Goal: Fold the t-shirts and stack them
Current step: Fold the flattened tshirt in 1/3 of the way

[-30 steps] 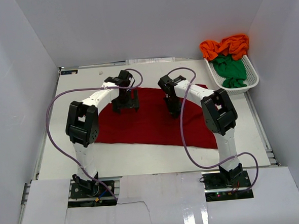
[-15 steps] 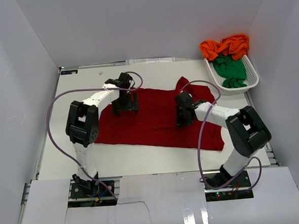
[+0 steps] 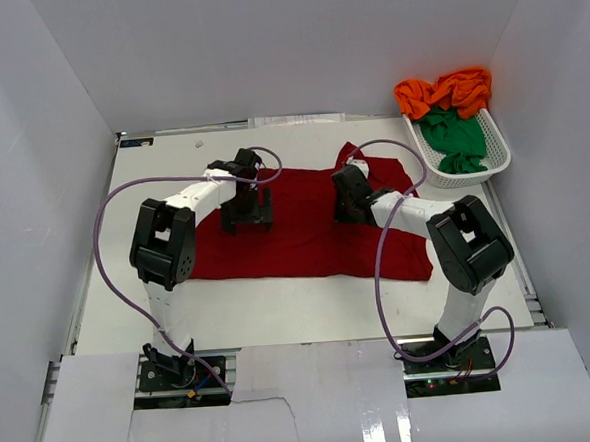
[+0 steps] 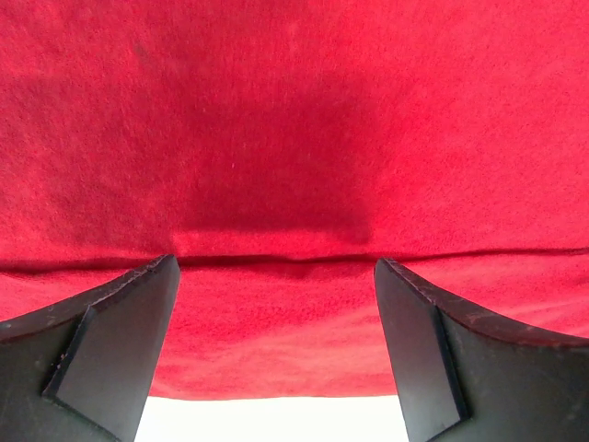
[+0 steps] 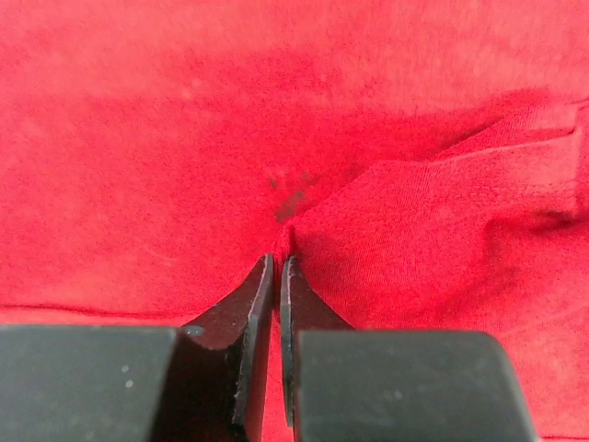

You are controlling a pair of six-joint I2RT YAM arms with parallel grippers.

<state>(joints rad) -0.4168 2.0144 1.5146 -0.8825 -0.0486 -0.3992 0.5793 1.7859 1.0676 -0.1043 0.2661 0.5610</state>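
The dark red t-shirt [image 3: 296,236] lies spread under both tools; the right gripper [image 5: 279,262] is clenched, pinching a fabric fold at its tips; the left gripper [image 4: 276,265] stands released, wide, above the cloth

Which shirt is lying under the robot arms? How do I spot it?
Find the white table. Across its middle lies the dark red t-shirt. It alone is spread out; the orange t-shirt and green t-shirt sit bunched in the white basket at the far right.
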